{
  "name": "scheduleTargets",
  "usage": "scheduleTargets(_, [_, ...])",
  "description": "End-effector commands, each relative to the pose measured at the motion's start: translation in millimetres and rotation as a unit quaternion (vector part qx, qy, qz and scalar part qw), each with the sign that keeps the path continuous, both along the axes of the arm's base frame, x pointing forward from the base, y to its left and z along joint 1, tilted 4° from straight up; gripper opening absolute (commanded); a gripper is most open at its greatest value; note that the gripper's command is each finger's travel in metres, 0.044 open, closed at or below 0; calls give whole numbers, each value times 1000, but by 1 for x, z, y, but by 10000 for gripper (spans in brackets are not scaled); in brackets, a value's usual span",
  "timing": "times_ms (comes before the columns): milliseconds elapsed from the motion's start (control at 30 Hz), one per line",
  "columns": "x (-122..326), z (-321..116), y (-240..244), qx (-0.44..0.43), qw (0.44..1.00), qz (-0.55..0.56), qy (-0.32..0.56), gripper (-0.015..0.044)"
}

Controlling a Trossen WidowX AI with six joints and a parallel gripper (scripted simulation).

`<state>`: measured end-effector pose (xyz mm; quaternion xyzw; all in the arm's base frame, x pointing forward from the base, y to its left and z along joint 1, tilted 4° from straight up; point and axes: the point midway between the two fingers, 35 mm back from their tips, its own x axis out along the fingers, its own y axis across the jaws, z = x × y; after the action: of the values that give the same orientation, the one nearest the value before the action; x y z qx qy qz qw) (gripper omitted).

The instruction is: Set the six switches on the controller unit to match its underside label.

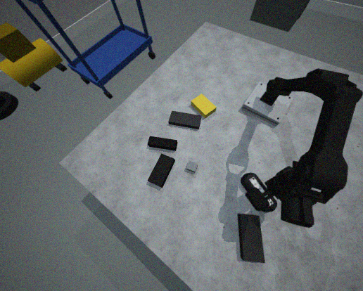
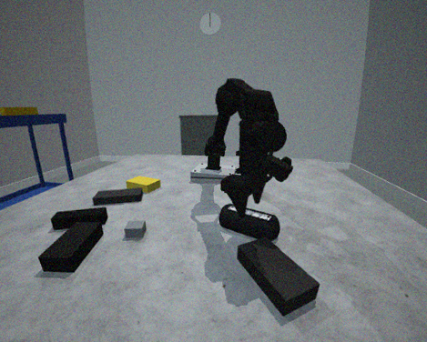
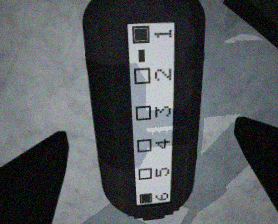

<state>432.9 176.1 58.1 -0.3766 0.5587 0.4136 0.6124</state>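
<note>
The dark controller unit (image 1: 259,202) (image 2: 243,226) (image 3: 111,100) lies on the bench with its white label (image 2: 256,213) (image 3: 167,95) facing up. In the wrist view, squares 1 and 6 are filled; squares 2, 3, 4 and 5 are empty. A small dark mark sits between squares 1 and 2. The rocker switches are hidden underneath. My gripper (image 2: 250,208) (image 3: 153,132) is open and empty, over the unit, with one finger on each side of it and a gap to both sides in the wrist view.
A dark block (image 1: 251,239) (image 2: 280,273) lies close to the unit. Three more dark blocks (image 1: 161,171) (image 1: 162,143) (image 1: 185,119), a small grey cube (image 1: 191,166) and a yellow block (image 1: 203,105) lie farther off. The arm's base plate (image 1: 252,104) is at the back.
</note>
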Motion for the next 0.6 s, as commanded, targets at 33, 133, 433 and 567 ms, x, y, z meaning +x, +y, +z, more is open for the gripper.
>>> scheduleTargets(33, [0,-1,0,1,1000,3,0,440])
scheduleTargets(133, [0,-1,0,1,1000,3,0,440])
scheduleTargets(433, [-3,3,1,-4,994,-103,-17,309])
scheduleTargets(567, [-8,9,1,3,962,-268,-49,204])
